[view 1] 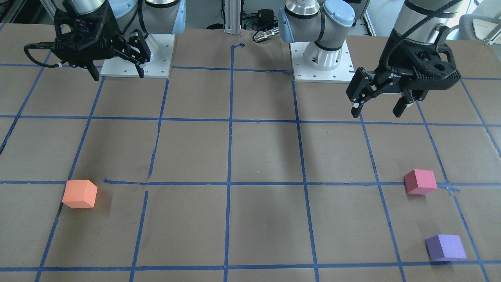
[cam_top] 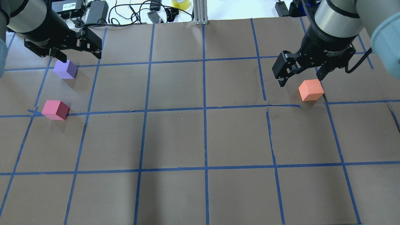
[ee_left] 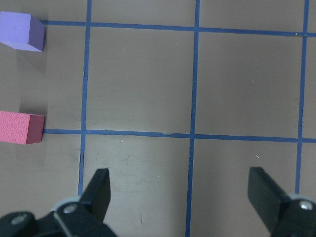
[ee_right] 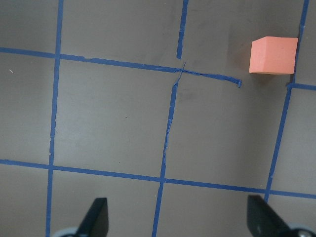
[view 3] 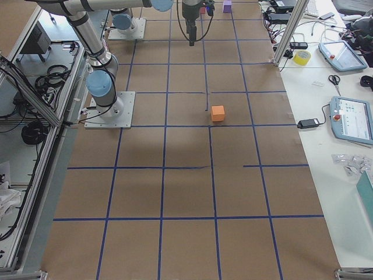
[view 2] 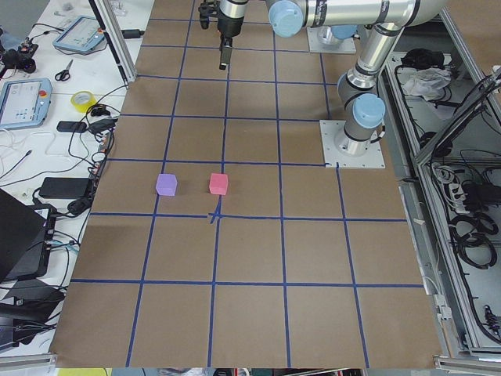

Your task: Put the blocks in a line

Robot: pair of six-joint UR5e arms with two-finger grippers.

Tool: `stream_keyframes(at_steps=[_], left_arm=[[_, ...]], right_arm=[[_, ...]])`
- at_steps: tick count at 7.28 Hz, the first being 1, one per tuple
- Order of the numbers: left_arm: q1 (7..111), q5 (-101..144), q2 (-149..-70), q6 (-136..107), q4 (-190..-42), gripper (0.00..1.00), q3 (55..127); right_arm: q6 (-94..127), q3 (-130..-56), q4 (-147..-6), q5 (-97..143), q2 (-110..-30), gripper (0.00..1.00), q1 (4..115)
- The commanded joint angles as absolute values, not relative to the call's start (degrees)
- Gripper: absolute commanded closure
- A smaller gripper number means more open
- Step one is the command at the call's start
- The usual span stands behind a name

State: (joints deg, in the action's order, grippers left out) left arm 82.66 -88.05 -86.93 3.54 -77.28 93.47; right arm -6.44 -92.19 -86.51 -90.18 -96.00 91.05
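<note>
Three blocks loose on the bench (cam_top: 175, 140), not in a line. On the robot's left side: purple block (cam_top: 65, 69) and pink block (cam_top: 56, 110), near each other but apart, purple farther from the robot's base, pink nearer. Pink resting at a strip of blue tape (cam_top: 175, 109), just beside a crossing of the grid. Purple inside a grid square, close to a tape line on its far side. On the robot's right side: orange block (cam_top: 311, 90), alone, well apart from the other two, just beside a tape line.

Left end effector (view 1: 377, 111) raised above the bench, fingers spread wide, gripping nothing. From its wrist camera: bare brown bench between the fingers, purple and pink at the left edge of the view, outside the spread. In the front-facing view, clearly nearer the base than both blocks.

Right end effector (view 1: 117, 74) likewise raised, close to its arm's base plate (view 1: 162, 55), fingers spread wide, gripping nothing. From its wrist camera: orange at the upper right, beyond the fingertips and not between them; torn, wavy tape across the middle of the view.
</note>
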Motion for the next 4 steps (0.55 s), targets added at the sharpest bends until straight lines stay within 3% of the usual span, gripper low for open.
stream_keyframes(at_steps=[1, 4], left_arm=[[82.4, -88.5, -87.4, 3.5, -77.6, 0.0, 93.1], [82.1, -88.5, -87.1, 4.4, -78.4, 0.0, 93.8]], right_arm=[[-6.3, -92.2, -86.7, -90.2, -96.0, 0.0, 91.1], [-6.3, -92.2, -86.4, -90.4, -96.2, 0.0, 91.1]])
